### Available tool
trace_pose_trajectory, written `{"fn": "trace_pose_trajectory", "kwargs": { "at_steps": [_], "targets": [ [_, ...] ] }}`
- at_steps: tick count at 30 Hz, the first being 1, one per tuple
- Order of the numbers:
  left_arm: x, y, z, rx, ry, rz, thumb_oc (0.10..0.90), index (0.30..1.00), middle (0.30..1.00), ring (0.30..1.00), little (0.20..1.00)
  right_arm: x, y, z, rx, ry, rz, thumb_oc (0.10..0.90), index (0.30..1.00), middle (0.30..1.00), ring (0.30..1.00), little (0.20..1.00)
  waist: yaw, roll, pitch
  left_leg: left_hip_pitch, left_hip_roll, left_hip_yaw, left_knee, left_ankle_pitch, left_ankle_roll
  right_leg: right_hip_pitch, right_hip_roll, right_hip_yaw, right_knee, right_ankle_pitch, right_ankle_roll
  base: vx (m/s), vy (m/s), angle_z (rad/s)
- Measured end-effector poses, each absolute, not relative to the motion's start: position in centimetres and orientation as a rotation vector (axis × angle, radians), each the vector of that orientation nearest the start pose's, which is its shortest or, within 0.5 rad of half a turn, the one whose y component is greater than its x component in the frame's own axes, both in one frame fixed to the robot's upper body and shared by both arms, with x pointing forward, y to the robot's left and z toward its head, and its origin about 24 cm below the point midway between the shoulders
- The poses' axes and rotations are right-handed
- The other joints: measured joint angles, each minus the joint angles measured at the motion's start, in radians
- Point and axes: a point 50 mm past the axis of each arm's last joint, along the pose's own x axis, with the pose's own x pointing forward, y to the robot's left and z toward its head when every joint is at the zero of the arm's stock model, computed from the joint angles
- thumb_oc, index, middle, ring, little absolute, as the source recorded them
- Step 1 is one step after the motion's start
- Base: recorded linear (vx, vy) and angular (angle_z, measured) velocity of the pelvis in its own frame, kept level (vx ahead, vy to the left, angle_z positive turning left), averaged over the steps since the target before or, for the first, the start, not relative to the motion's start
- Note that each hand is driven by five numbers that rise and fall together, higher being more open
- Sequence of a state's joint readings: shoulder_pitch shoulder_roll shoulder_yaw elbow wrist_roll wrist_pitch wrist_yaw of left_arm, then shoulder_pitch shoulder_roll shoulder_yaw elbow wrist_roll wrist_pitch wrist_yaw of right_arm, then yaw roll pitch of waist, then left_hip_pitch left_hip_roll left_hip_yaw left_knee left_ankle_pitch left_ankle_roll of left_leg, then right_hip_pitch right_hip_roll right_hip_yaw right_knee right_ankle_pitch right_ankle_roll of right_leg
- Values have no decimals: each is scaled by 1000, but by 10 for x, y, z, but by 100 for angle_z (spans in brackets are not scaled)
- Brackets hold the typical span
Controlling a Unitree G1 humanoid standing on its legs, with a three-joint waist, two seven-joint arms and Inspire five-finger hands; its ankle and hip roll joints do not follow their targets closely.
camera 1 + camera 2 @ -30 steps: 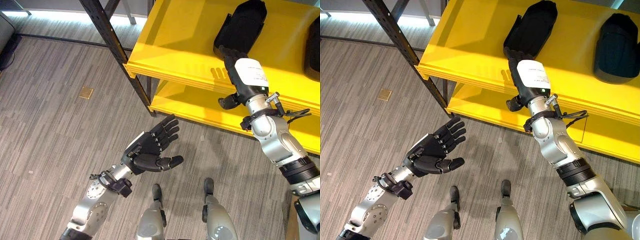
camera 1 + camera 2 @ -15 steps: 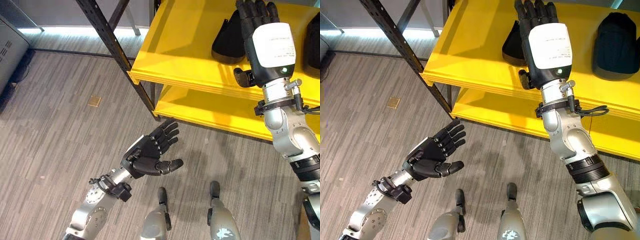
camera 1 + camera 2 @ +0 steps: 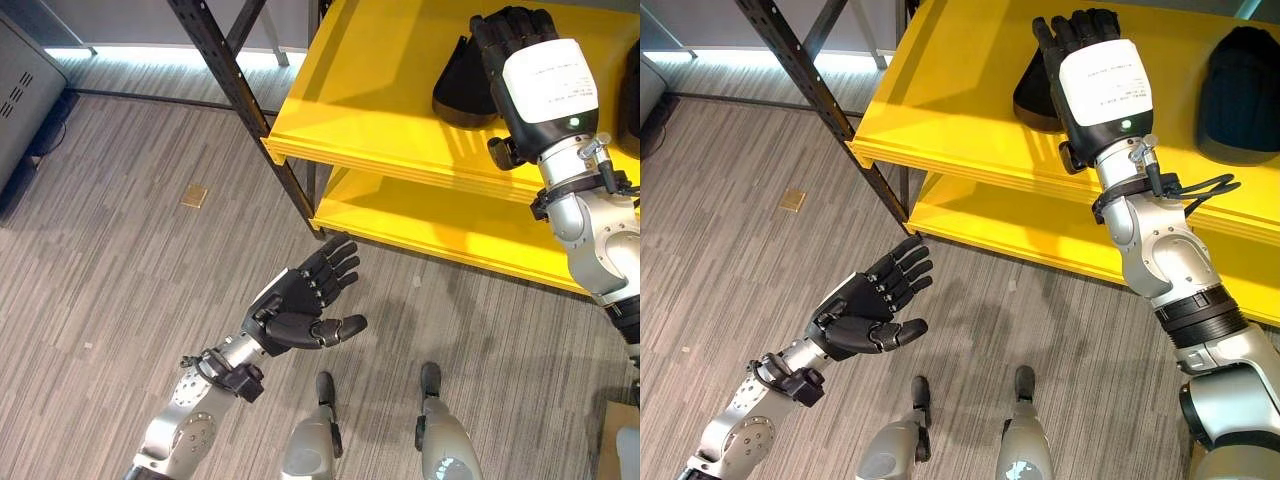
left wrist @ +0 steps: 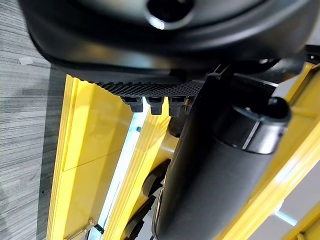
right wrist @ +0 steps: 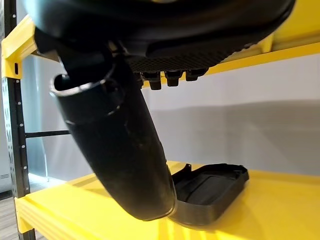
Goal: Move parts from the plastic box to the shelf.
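Part: a black part [image 3: 1032,88] lies on the yellow shelf [image 3: 940,110] at 12 o'clock, set down flat.
Right hand [image 3: 1092,70]: fingers straight, holding nothing, above the part.
Left hand [image 3: 300,305]: relaxed, empty (idle at 7 o'clock).

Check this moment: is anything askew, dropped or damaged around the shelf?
Nothing stands out. Two black parts lie flat on the yellow shelf. The right hand is open above the nearer part, and the left hand is open and holds nothing, over the floor.
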State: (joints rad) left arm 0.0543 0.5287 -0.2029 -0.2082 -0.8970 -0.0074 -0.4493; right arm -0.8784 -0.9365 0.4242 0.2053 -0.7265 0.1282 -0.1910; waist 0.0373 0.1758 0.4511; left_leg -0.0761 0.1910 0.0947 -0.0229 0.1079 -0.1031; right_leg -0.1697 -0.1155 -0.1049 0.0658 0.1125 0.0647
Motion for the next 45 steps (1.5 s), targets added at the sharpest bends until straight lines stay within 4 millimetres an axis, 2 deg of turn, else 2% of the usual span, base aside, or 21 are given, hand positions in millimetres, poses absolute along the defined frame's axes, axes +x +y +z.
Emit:
{"fn": "trace_pose_trajectory", "kwargs": {
  "at_steps": [3, 5, 6, 7, 9, 14, 16, 20, 34, 40, 45],
  "targets": [
    [228, 164, 87, -388, -81, -712, 900, 1000, 1000, 1000, 1000, 347, -217, 290, -1707, -623, -366, 900, 1000, 1000, 1000, 1000, 15, -5, 3, -64, -13, -15, 49, -10, -2, -85, -8, 1, 101, -38, -1, -128, -62, 7],
    [232, 162, 94, -376, -109, -730, 900, 1000, 1000, 1000, 1000, 349, -214, 299, -1728, -638, -378, 900, 1000, 1000, 1000, 1000, 25, -20, 13, -151, -23, -19, 144, -46, 1, -187, -29, 16, 225, -83, -8, -162, -76, 1],
    [233, 161, 96, -373, -120, -743, 900, 1000, 1000, 1000, 1000, 350, -212, 297, -1733, -640, -368, 900, 1000, 1000, 1000, 1000, 31, -31, 23, -187, -28, -20, 196, -62, 1, -227, -35, 17, 288, -106, -11, -192, -129, 13],
    [236, 161, 103, -356, -153, -771, 900, 1000, 1000, 1000, 1000, 350, -210, 298, -1738, -648, -361, 900, 1000, 1000, 1000, 1000, 35, -57, 59, -250, -35, -41, 343, -133, 7, -285, -56, 20, 428, -172, -26, -106, -85, 18],
    [237, 156, 106, -354, -161, -805, 900, 1000, 1000, 1000, 1000, 350, -209, 296, -1739, -648, -353, 900, 1000, 1000, 1000, 1000, 37, -67, 76, -341, -32, -75, 513, -224, 7, -351, -62, 28, 559, -245, -34, -52, -58, 17],
    [234, 147, 100, -367, -125, -843, 900, 1000, 1000, 1000, 1000, 350, -211, 295, -1733, -621, -380, 900, 1000, 1000, 1000, 1000, 41, -72, 79, -416, -35, -100, 673, -300, 7, -410, -63, 46, 673, -293, -29, -20, -52, -2],
    [235, 146, 101, -365, -124, -851, 900, 1000, 1000, 1000, 1000, 350, -213, 296, -1731, -610, -393, 900, 1000, 1000, 1000, 1000, 41, -76, 80, -442, -34, -104, 708, -313, 11, -427, -62, 49, 692, -297, -27, -27, -58, 0],
    [238, 141, 104, -360, -121, -859, 900, 1000, 1000, 1000, 1000, 351, -215, 293, -1675, -571, -392, 900, 1000, 1000, 1000, 1000, 46, -78, 82, -481, -36, -107, 740, -320, 11, -457, -62, 57, 705, -296, -25, -27, -50, 0],
    [244, 140, 108, -347, -110, -856, 900, 1000, 1000, 1000, 1000, 353, -226, 291, -1586, -489, -453, 900, 1000, 1000, 1000, 1000, 34, -93, 83, -480, -31, -116, 734, -324, 18, -443, -55, 48, 686, -290, -15, -9, -13, 0],
    [243, 146, 108, -312, -94, -854, 900, 1000, 1000, 1000, 1000, 357, -231, 289, -1566, -463, -433, 900, 1000, 1000, 1000, 1000, 34, -120, 82, -465, -21, -115, 727, -324, 18, -425, -47, 48, 672, -287, -19, 13, -19, -2],
    [244, 157, 111, -295, -106, -827, 900, 1000, 1000, 1000, 1000, 357, -231, 294, -1444, -444, -395, 900, 1000, 1000, 1000, 1000, 33, -135, 80, -433, -16, -115, 681, -310, 12, -399, -42, 39, 639, -280, -25, 7, -75, 0]
  ]
}}
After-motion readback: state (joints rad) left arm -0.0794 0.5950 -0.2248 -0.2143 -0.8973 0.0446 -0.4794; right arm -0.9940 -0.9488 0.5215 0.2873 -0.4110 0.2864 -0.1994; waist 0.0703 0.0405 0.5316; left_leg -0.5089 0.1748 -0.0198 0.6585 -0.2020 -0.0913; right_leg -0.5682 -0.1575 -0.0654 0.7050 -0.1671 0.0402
